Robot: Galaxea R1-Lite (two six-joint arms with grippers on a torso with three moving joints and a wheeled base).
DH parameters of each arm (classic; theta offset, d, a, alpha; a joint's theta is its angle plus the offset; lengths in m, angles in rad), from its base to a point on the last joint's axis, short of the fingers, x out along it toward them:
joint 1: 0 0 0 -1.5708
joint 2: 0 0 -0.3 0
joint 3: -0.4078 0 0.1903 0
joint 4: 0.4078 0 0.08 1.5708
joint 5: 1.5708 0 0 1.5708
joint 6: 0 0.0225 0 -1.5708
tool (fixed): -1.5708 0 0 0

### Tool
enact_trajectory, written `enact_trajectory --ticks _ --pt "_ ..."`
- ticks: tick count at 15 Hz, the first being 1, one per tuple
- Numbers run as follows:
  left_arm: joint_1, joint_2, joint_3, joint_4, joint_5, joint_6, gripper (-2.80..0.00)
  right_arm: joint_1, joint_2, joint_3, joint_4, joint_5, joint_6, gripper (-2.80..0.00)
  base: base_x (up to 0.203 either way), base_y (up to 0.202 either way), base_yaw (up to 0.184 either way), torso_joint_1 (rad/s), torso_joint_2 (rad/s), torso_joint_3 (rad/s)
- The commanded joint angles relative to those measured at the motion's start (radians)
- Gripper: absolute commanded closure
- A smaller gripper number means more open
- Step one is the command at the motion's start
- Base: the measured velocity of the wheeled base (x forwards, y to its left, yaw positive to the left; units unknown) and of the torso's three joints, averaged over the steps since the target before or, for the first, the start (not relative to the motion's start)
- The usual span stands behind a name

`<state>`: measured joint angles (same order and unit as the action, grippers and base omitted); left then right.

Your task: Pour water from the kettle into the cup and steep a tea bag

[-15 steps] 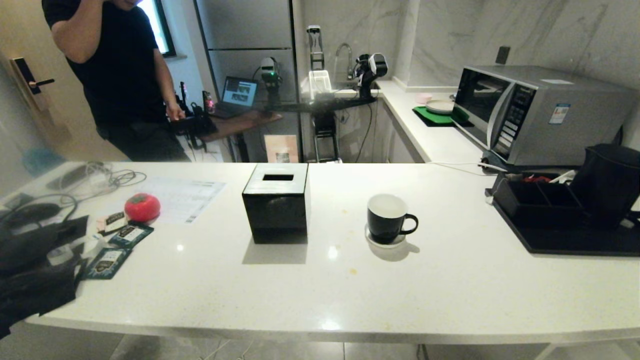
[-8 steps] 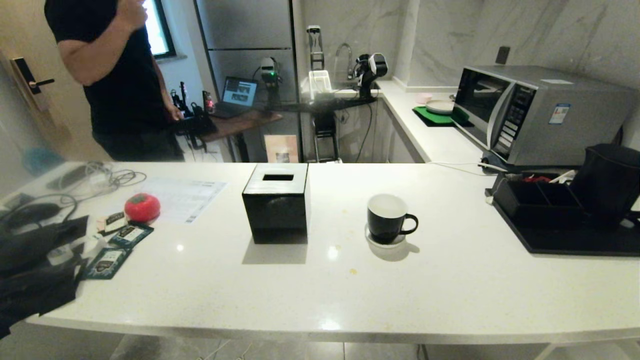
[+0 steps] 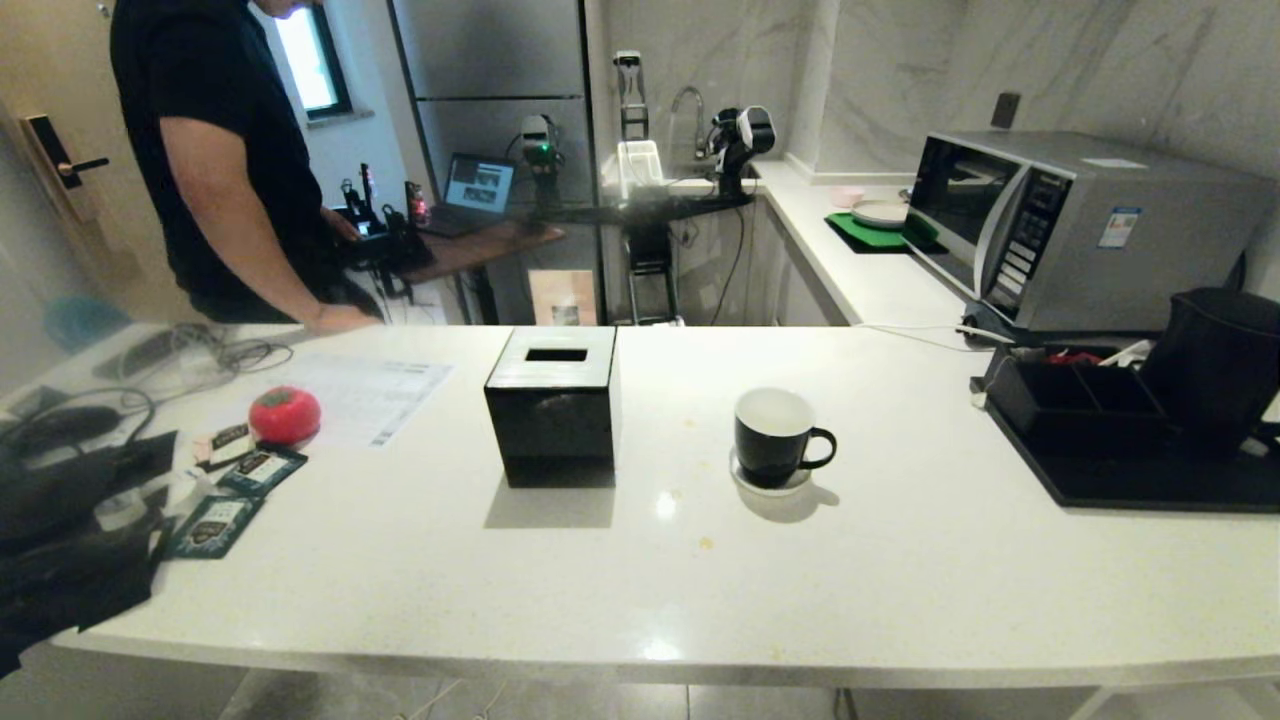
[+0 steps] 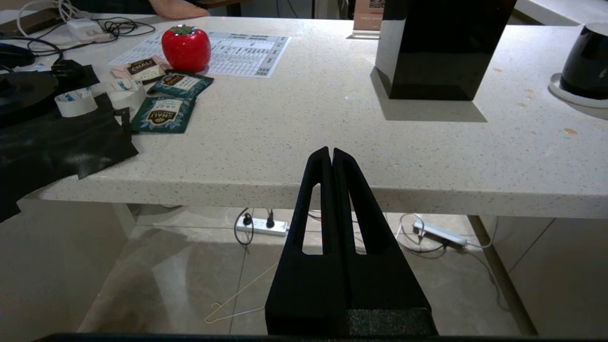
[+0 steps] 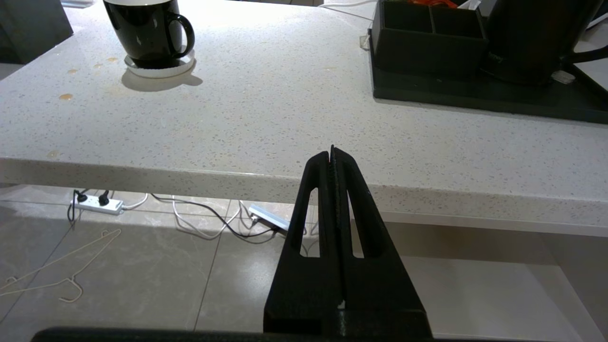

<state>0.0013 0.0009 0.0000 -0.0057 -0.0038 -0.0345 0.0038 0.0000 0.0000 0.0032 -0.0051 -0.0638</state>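
Head view: glossy black cup point(image 3: 775, 437), white inside; left gripper point(image 4: 331, 153), right gripper point(image 5: 332, 152) both closed.

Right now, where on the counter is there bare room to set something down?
Bare stretches: between the black box and the cup, between the cup and the black tray, and the whole near edge. Crowded: the left end, with sachets, tomato, cables and dark cloth.
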Motion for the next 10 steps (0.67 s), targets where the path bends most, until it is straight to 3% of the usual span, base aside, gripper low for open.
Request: enact_trajectory --ticks 1,10 --pt "0.0 0.001 0.0 0.0 -0.001 0.001 0.0 0.001 0.002 0.0 0.0 0.001 -0.001 0.0 0.0 0.0 0.0 0.0 0.0 0.0" --pt "0.0 0.001 0.0 0.001 0.001 0.001 0.0 0.001 0.002 0.0 0.0 0.002 0.004 0.0 0.029 0.0 0.001 0.002 0.0 0.0"
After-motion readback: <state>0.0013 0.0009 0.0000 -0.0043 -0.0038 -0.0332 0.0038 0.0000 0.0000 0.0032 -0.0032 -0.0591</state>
